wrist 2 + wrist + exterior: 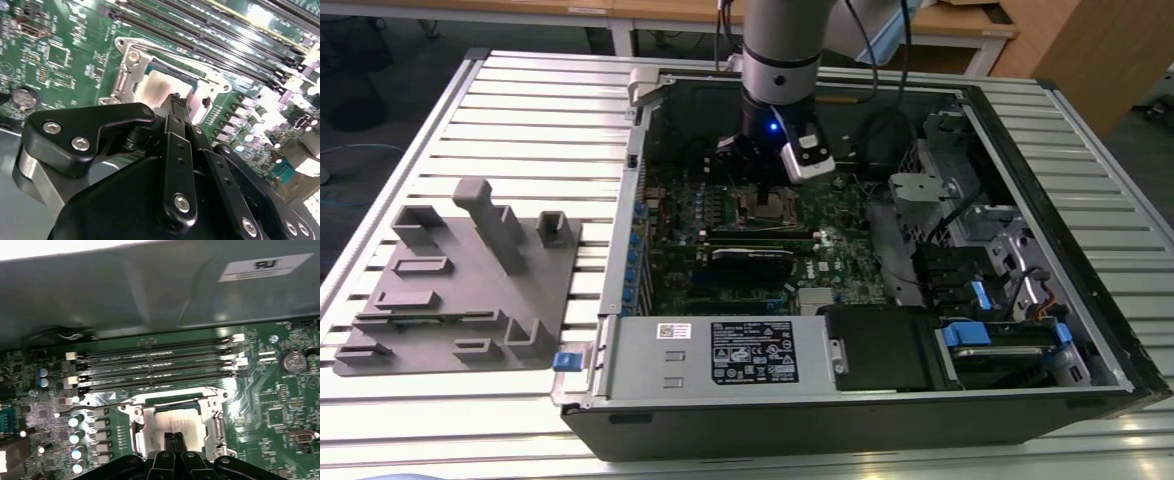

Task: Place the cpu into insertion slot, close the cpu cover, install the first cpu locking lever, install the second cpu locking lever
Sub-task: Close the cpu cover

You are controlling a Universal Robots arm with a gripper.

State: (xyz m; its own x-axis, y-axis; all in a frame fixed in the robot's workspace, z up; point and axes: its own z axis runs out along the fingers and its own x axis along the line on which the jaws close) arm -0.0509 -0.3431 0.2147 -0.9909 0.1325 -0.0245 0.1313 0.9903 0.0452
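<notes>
The cpu (172, 421) lies in the insertion slot (170, 401), its silvery top showing through the cpu cover (137, 427), which lies down flat around it. In the second wrist view the cpu (157, 86) sits inside the cover's silver frame (126, 75). My gripper (175, 437) is shut with nothing between its fingers, and its tips hover just above the chip's near edge. The same black tips (176, 98) meet over the socket. A thin locking lever (92, 407) runs along the socket's side. In the exterior view the gripper (765, 190) hangs over the socket (771, 208).
Long memory slots (155, 362) run beside the socket. The open computer case (1067, 380) rests on a slatted table with a grey fixture block (460, 280) at the exterior view's left. A power supply (720, 350) and drive bays (1001, 340) fill the case's near side.
</notes>
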